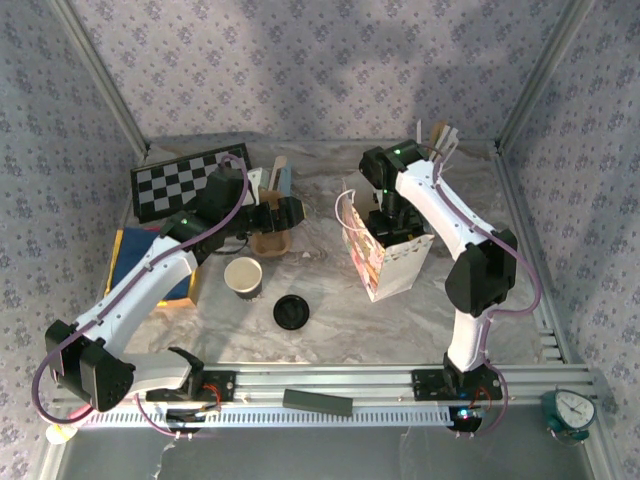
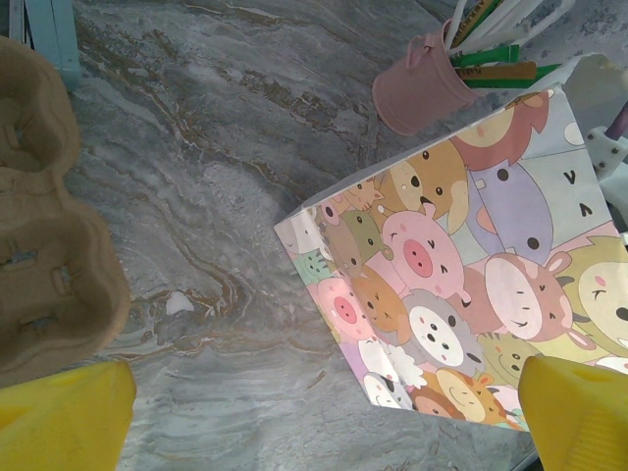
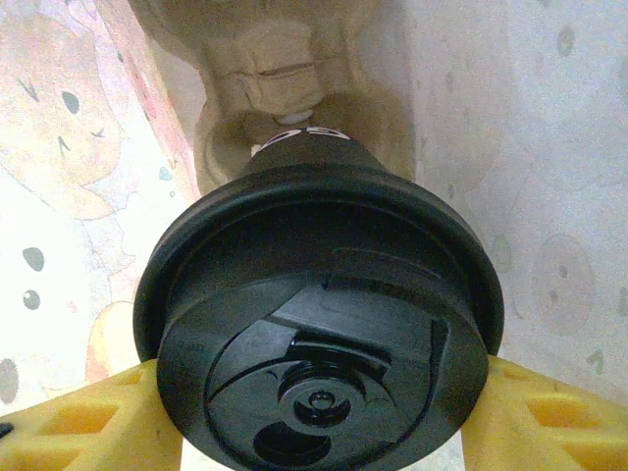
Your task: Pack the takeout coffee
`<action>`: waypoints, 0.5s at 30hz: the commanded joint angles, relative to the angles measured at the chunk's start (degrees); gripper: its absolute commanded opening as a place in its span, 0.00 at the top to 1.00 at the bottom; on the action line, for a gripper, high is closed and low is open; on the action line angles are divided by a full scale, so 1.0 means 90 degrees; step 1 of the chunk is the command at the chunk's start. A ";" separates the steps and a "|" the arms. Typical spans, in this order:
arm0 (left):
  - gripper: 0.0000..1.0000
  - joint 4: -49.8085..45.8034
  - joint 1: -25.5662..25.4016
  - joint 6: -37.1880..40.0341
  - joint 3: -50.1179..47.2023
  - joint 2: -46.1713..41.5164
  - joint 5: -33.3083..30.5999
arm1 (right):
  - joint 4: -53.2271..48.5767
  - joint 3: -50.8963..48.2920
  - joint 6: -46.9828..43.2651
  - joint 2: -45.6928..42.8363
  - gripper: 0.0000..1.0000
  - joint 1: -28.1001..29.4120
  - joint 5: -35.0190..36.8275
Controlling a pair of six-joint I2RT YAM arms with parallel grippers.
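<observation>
My right tool (image 3: 316,417) is clamped on the takeout coffee (image 3: 314,314), a yellow finger (image 3: 74,422) pressed to each side of the round black lid at the bottom of the wrist view. The cup hangs inside the gift bag (image 3: 59,147): its cartoon print shows through the paper walls on both sides, and a beige moulded shape sits beneath it at the top of the frame. A scrap of white print on the cup's dark side, just past the lid rim, is too foreshortened for me to read. In the top view the right arm rises from its base at lower right, bends at a dark elbow, then reaches up-left and turns the right tool (image 1: 388,225) straight down into the open mouth of the bag (image 1: 390,268) at centre right. My left tool (image 2: 319,422) is spread wide with nothing between its fingers (image 2: 59,417), hovering over the grey marbled tabletop (image 2: 216,147), with a brown pulp cup carrier (image 2: 49,245) at the left edge and the bag's animal faces at right. That arm stretches from lower left up towards the centre. A lidless cup (image 1: 243,277) and a loose black lid (image 1: 290,312) sit on the tabletop at centre.
</observation>
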 commanded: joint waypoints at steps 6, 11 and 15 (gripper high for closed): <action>0.00 0.0119 0.0031 -0.0007 0.0106 0.0021 0.0131 | -0.0317 -0.0080 0.0011 -0.0179 0.35 -0.0028 -0.0013; 0.00 0.0110 0.0037 -0.0013 0.0102 0.0007 0.0140 | -0.0317 -0.0059 -0.0008 -0.0150 0.35 -0.0036 -0.0009; 0.00 0.0117 0.0031 -0.0010 0.0082 -0.0013 0.0136 | -0.0314 -0.0059 -0.0023 -0.0153 0.35 -0.0035 0.0000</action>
